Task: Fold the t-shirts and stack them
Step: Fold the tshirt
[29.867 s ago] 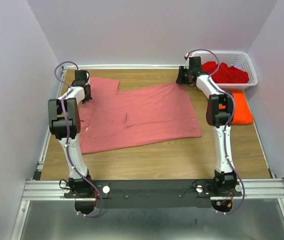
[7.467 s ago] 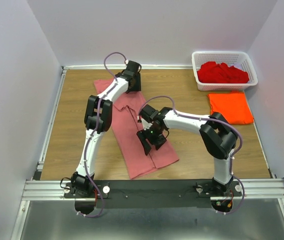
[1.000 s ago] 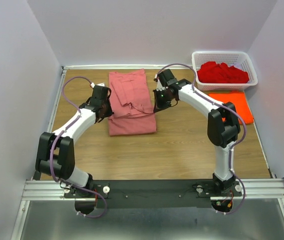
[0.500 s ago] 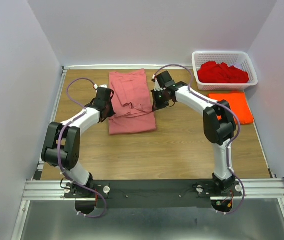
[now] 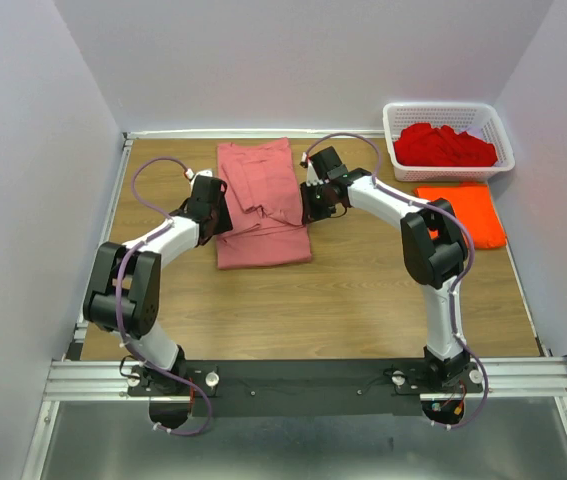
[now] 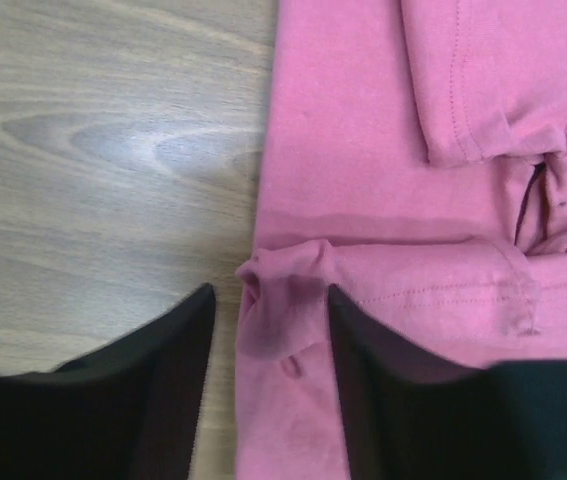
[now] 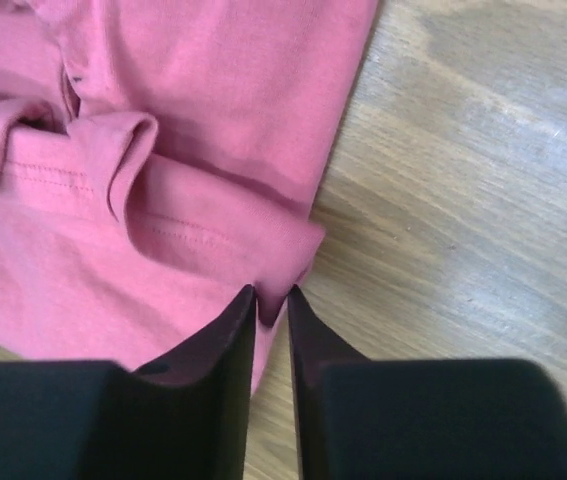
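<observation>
**Salmon-pink t-shirt lies lengthwise, an arm at each side**

Across the wooden table, the salmon-pink t-shirt sits folded left of centre. Its long axis runs from the near side toward the back wall, and its near end is a little wider. Far right, the white basket holds the deep red t-shirts. The orange t-shirt lies folded flat just in front of it. The left gripper is at the pink cloth's left edge, jaws apart, with a bunched fold between them. The right gripper is at the right edge, jaws pinched nearly together on a corner of the hem.
</observation>
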Action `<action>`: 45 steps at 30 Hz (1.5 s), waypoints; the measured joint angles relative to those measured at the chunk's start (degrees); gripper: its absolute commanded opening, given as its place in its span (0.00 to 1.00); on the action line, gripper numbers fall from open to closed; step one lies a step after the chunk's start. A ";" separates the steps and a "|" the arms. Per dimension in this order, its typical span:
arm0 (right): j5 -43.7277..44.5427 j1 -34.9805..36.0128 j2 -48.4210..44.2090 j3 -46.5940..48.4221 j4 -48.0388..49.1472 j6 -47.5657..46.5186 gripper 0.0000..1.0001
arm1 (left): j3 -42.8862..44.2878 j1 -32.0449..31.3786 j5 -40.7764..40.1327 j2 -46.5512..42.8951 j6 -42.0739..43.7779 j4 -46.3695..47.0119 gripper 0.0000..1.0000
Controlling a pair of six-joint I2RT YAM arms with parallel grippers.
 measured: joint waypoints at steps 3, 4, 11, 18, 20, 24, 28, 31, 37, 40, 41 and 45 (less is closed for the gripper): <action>0.07 0.02 -0.04 0.00 0.13 -0.94 0.48 | -0.68 -0.02 -0.28 -2.75 -0.22 -0.15 0.77; 0.11 0.02 -0.13 0.00 0.15 -1.22 0.55 | -0.94 -0.02 -0.31 -4.24 -0.39 -0.35 0.77; 2.01 1.11 -3.74 0.00 0.20 -3.10 0.52 | -2.19 -5.75 -2.82 -17.25 -4.74 -1.60 0.59; 1.70 5.68 -6.03 0.00 1.70 -3.41 0.29 | -7.34 -16.11 -3.43 -18.62 -10.49 -1.14 0.25; 1.01 7.06 -5.62 -0.02 2.01 -2.84 0.26 | -9.60 -16.65 -3.48 -16.83 -11.43 -0.37 0.24; -0.48 7.72 -4.13 -0.61 4.07 -1.46 0.25 | -11.34 -17.46 -3.67 -11.76 -12.39 0.74 0.24; -0.70 7.61 -2.01 -1.36 5.42 -0.31 0.23 | -12.00 -18.16 -3.69 -8.59 -13.14 2.16 0.24; -0.68 7.41 -0.13 -1.36 6.25 0.20 0.23 | -12.37 -18.34 -3.67 -6.80 -14.16 2.86 0.23; 0.15 7.41 2.21 -1.40 7.17 0.59 0.23 | -13.64 -18.36 -3.67 -6.16 -15.65 3.98 0.22; 1.44 7.41 3.06 -1.22 7.63 0.59 0.24 | -13.75 -18.36 -3.65 -6.16 -15.87 4.22 0.21; 1.92 7.41 3.37 -0.68 7.65 0.57 0.24 | -13.81 -18.36 -3.65 -6.16 -15.89 4.31 0.21; 5.25 6.95 5.73 3.43 7.85 0.20 0.26 | -13.84 -18.38 -3.45 -6.16 -15.87 4.52 0.22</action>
